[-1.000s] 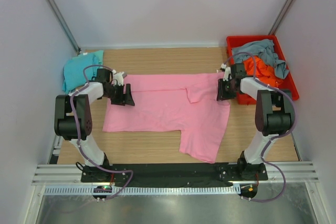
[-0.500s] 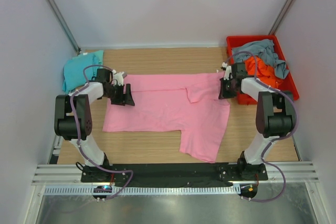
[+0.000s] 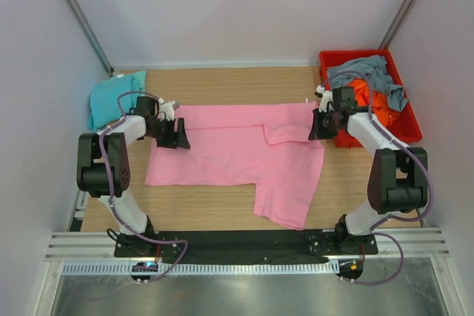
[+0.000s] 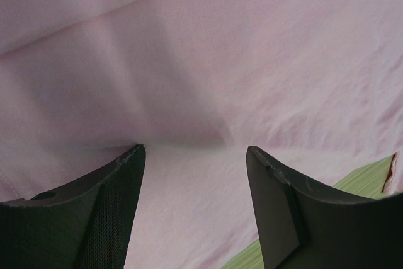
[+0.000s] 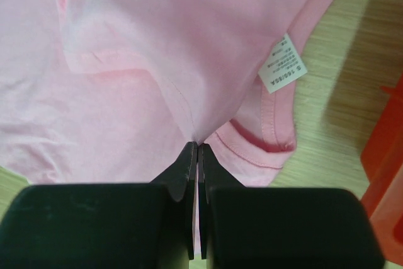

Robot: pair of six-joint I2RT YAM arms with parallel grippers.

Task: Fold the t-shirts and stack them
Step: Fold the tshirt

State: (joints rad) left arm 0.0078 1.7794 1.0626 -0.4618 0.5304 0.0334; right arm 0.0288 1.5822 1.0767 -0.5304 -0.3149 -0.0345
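The pink t-shirt (image 3: 237, 155) lies spread on the wooden table, partly folded, one sleeve hanging toward the near edge. My left gripper (image 3: 178, 137) rests over its left edge, open, with pink cloth (image 4: 201, 92) between and under the fingers. My right gripper (image 3: 317, 125) is shut on the pink shirt near the collar (image 5: 264, 137), beside the white size label (image 5: 283, 63). The teal t-shirt (image 3: 112, 95) lies folded at the back left. The orange t-shirt (image 3: 374, 101) and the grey-blue t-shirt (image 3: 363, 72) lie crumpled in the red bin.
The red plastic bin (image 3: 411, 120) stands at the back right, close to my right gripper; its edge shows in the right wrist view (image 5: 387, 168). White walls enclose the table on three sides. The black arm rail runs along the near edge.
My right arm has swung outward to the right, its gripper shifting slightly right with the shirt's collar edge. The left arm has not moved.
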